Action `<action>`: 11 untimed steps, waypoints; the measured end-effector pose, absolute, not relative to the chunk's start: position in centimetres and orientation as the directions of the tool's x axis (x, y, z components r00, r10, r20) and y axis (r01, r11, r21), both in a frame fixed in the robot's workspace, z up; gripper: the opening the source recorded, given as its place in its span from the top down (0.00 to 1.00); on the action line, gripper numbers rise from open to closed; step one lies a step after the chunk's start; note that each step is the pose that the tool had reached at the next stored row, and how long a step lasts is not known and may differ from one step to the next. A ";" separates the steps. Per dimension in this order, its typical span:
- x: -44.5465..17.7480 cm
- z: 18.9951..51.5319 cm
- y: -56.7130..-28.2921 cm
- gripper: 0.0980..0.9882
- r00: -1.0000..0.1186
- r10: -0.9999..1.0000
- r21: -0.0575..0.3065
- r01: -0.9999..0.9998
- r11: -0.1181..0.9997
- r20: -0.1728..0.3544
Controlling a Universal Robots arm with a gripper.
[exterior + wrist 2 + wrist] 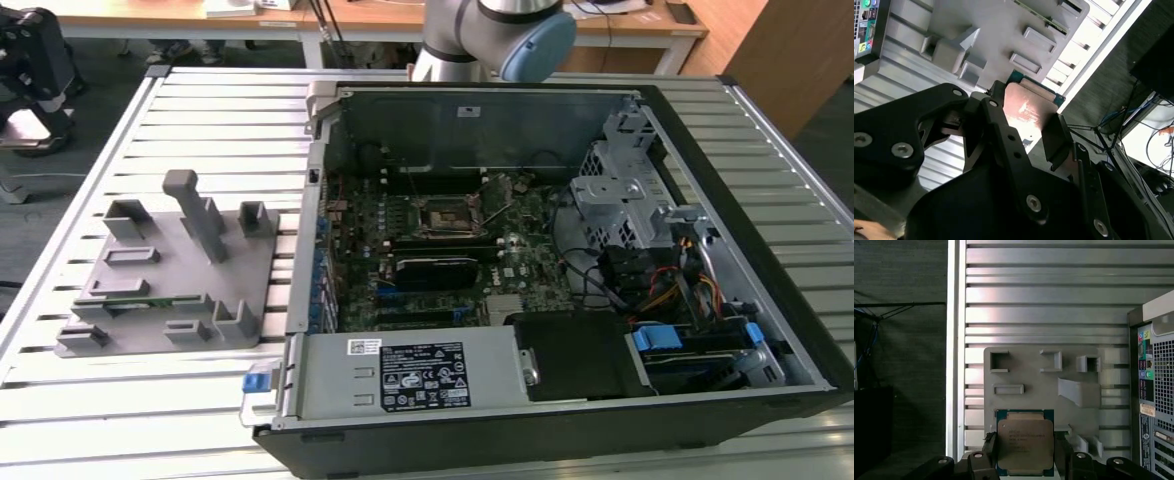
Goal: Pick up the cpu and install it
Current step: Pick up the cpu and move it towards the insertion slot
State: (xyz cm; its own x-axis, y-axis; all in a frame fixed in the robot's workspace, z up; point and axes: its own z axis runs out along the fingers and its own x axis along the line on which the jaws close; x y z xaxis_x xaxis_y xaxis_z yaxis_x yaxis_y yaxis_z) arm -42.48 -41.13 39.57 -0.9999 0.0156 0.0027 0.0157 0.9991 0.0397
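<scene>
The cpu (1025,440) is a flat square chip with a shiny metal top and a green rim. My gripper (1025,456) is shut on it, one black finger (988,452) on each side. It hangs well above the grey fixture plate (1019,365). In the second wrist view the cpu (1029,107) sits between the same black fingers (999,135), with the fixture plate (989,25) beyond it. In the exterior view the motherboard's black socket (447,217) lies inside the open computer case (694,390), and the fixture plate (174,270) lies to the exterior view's left of the case.
The case and plate rest on a slatted metal table (160,400). Raised grey blocks and a tall post (198,215) stand on the plate. Drive cages and cables (641,220) fill the case's right side. The arm's base (487,40) rises behind the case.
</scene>
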 end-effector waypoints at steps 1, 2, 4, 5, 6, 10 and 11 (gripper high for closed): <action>-42.1 39.6 -41.1 0.50 -1.000 0.016 0.040 0.016 0.999 0.003; -41.7 39.6 -41.1 0.50 -1.000 0.015 0.040 0.016 0.999 0.003; -41.1 39.6 -41.1 0.50 -1.000 0.016 0.040 0.016 0.999 0.003; -40.7 39.6 -41.1 0.50 -1.000 0.016 0.040 0.016 0.999 0.003; -40.4 39.6 -41.1 0.50 -1.000 0.016 0.040 0.016 0.999 0.003; -39.1 39.6 -41.1 0.50 -1.000 0.015 0.040 0.016 0.999 0.003; -38.8 39.6 -41.1 0.50 -1.000 0.015 0.040 0.016 0.999 0.003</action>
State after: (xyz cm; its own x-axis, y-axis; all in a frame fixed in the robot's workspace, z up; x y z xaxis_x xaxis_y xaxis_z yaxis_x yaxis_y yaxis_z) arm -38.83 -41.13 39.56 -0.9999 0.0155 0.0026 0.0156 0.9991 0.0400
